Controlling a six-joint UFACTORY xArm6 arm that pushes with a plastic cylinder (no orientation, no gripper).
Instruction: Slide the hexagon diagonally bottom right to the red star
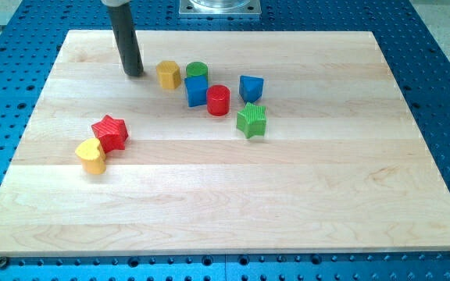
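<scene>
The yellow hexagon (169, 75) stands near the view's top, left of centre. The red star (111, 133) lies at the view's left, well below and left of the hexagon. A yellow heart-shaped block (91, 155) touches the star's lower left. My tip (133, 73) rests on the board just left of the yellow hexagon, a small gap between them.
A green cylinder (197, 70) and a blue block (197, 90) sit right of the hexagon. A red cylinder (218, 101), a blue block (251, 88) and a green star (251, 120) lie further right. The wooden board (287, 203) lies on a blue perforated table.
</scene>
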